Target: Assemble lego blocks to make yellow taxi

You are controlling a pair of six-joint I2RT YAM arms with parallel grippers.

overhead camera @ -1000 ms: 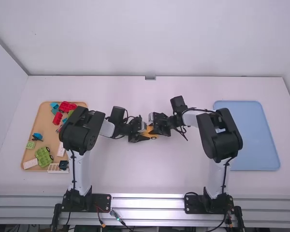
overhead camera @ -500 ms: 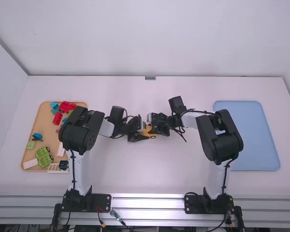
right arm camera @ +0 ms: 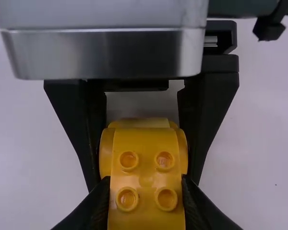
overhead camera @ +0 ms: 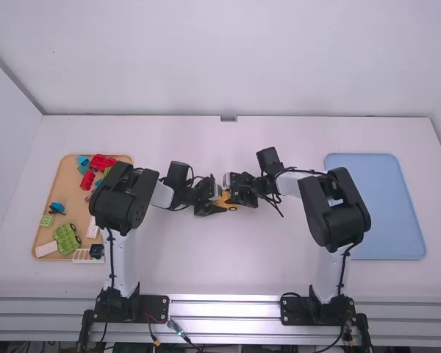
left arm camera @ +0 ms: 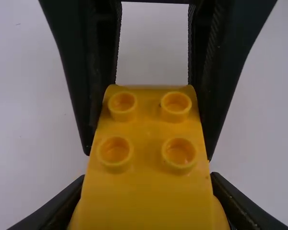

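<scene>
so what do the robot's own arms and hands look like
The left arm and right arm look alike: white links, chunky black joints and black bases. Black cables run along them and loop near the wrists. The left hand and right hand are black too, each with two fingers; the right hand's have finely ridged inner faces.

You've no txt, labels, brands, nos. or signs you can read here.
</scene>
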